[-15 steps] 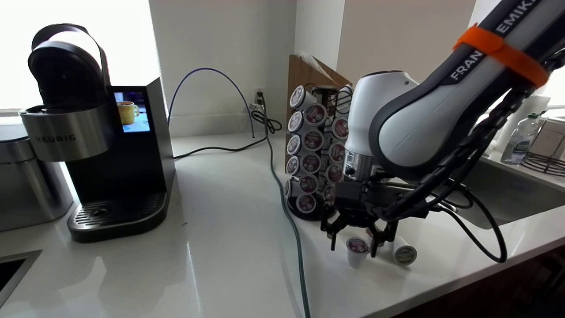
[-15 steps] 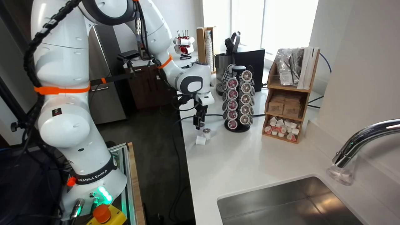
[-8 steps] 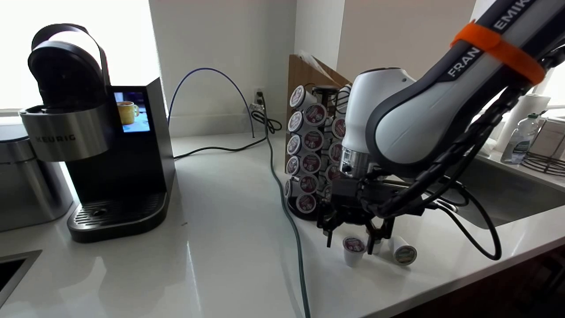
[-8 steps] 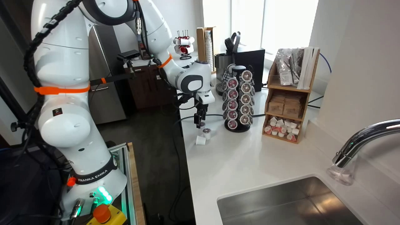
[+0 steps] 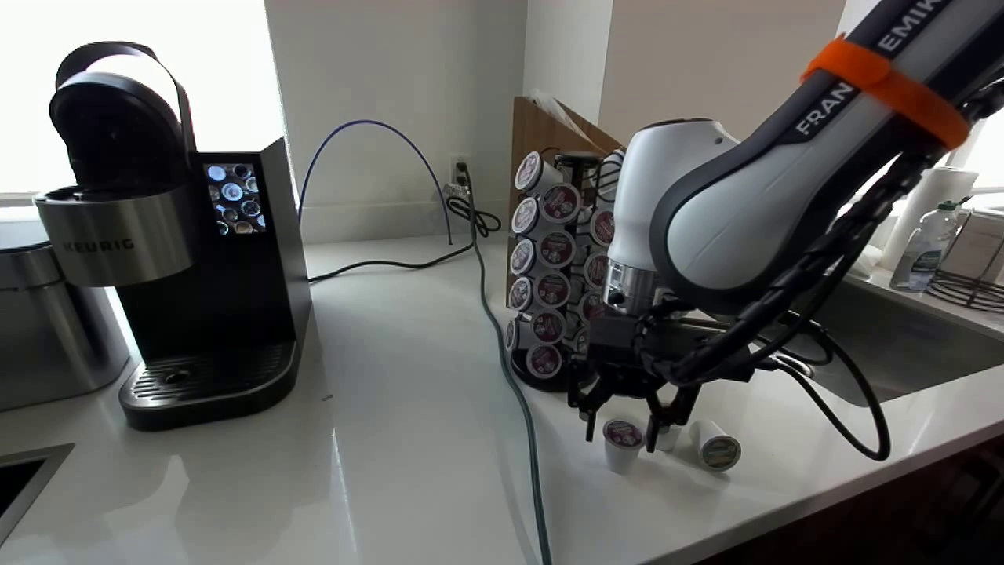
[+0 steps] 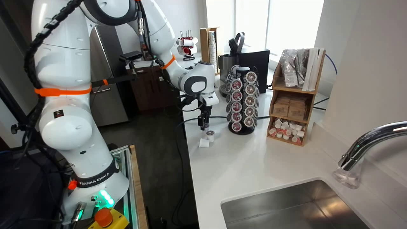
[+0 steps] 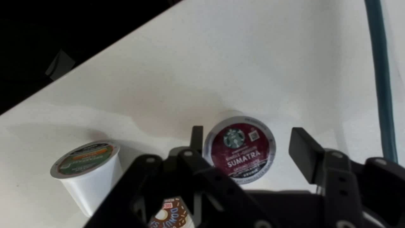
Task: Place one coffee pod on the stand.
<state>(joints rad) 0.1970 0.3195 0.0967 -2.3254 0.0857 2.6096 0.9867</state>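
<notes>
The coffee pod (image 5: 623,453), white with a dark red lid, stands upright on the counter. It also shows in the wrist view (image 7: 240,150), between the fingers. My gripper (image 5: 620,433) is partly open around it, pointing down. The pod sits close to the left finger in the wrist view, with a clear gap to the right finger; I cannot tell if it touches. In an exterior view the gripper (image 6: 203,123) hides most of this pod. The stand (image 6: 243,69), a dark tower filled with pods, rises behind the gripper and also shows in an exterior view (image 5: 576,158).
A pod with a green lid (image 7: 87,160) lies on its side nearby. An upright pod with a brown lid (image 6: 210,136) is beside it. A cable (image 5: 527,424) crosses the counter. A wooden organiser (image 6: 287,105), a sink (image 6: 286,206) and a coffee machine (image 5: 235,314) are around.
The gripper has moved slightly left in an exterior view and its fingers have come closer together. The pod between them has shifted a little left too. The coffee machine's screen picture has changed.
</notes>
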